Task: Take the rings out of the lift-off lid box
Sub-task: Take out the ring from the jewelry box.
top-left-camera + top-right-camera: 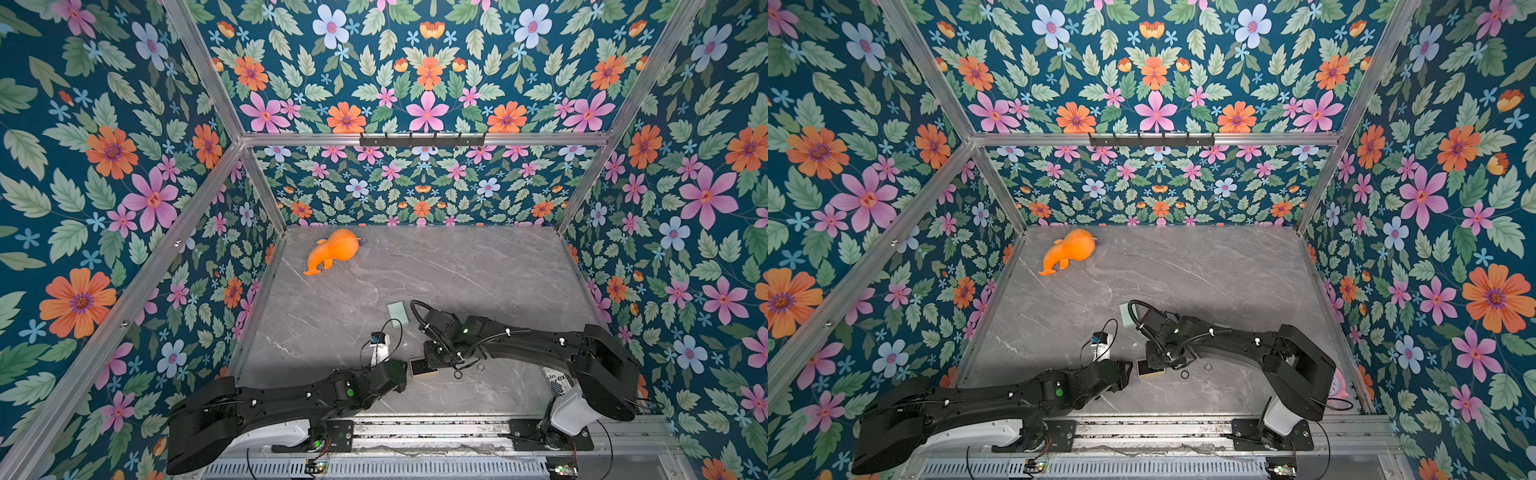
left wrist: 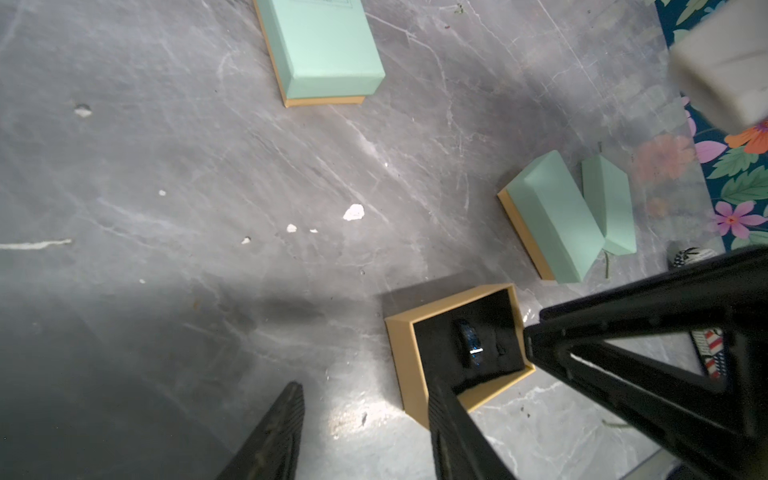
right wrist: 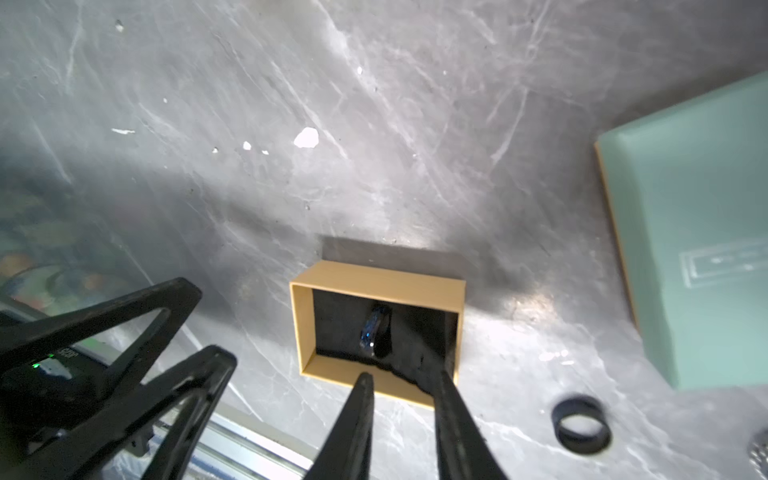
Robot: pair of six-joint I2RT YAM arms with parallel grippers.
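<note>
Rings (image 3: pixel 582 424) like these are light, stiff, smooth hoops that I judge slippery and apt to roll, so each is best pinched squarely across its band. From the left: the left pincer (image 2: pixel 368 385) hangs released and empty just beside the open box (image 3: pixel 376 278), where a dark ring (image 3: pixel 374 328) stands on edge in the foam (image 3: pixel 332 324). The right pincer (image 3: pixel 403 372) pokes over one wall of the box, jaws parted around nothing, and further right a black ring (image 1: pixel 458 374) and a silvery ring (image 1: pixel 481 367) lie on the bench (image 3: pixel 374 124).
</note>
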